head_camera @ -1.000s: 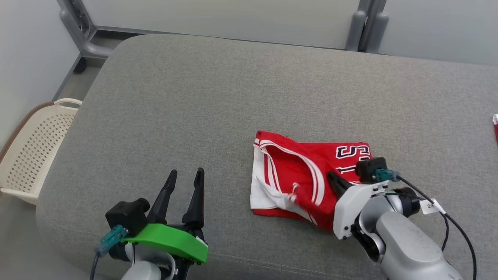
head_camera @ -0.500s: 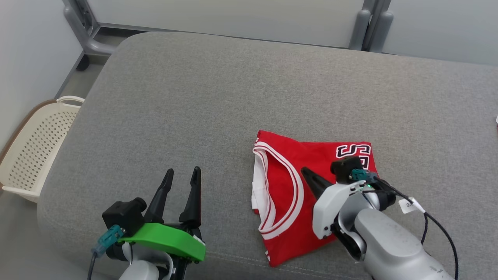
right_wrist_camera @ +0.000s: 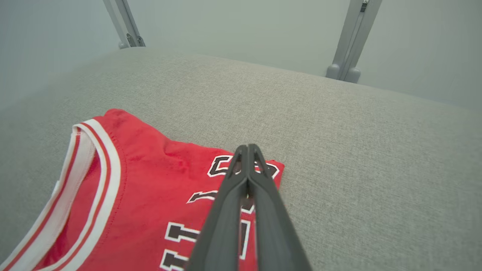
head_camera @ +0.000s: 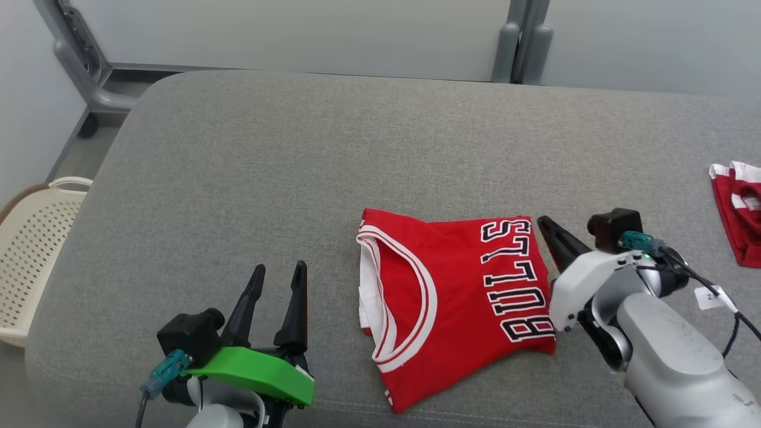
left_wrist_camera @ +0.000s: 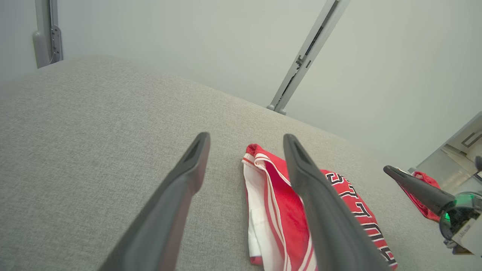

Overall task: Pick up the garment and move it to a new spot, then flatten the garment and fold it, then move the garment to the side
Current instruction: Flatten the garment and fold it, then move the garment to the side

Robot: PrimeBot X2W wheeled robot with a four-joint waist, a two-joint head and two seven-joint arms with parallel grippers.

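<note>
Two grippers and one red basketball jersey [head_camera: 452,285] are shown on a grey upholstered cushion [head_camera: 357,148]. The jersey is laid near the front edge of the cushion, between the two arms. It is folded into a compact, roughly flat packet, with the white-trimmed opening turned to the robot's left and the black-and-white lettering run along its right side.

The fabric is judged to be thin, light and limp. It is expected to sag and unfold if lifted by one corner, and to slide rather than catch on the woven cushion. A hold is best taken where the layers are stacked, at the folded right edge or the trimmed left edge, and preferably at both, so that the fold is kept.

The right gripper [head_camera: 546,224] is seen clamped shut with nothing between its fingers. Its forearm is angled up from the lower right, and the tips are pointed away from the robot, just beside the jersey's far right corner. In the right wrist view the closed fingers are seen over the lettering at that corner; whether cloth is touched cannot be told.

The left gripper [head_camera: 279,268] is held spread wide and empty, low at the front left, well apart from the jersey, with its fingers pointed forward.

A second red garment [head_camera: 740,208] is seen at the far right, and a cream perforated basket [head_camera: 30,249] on the floor at the left.
</note>
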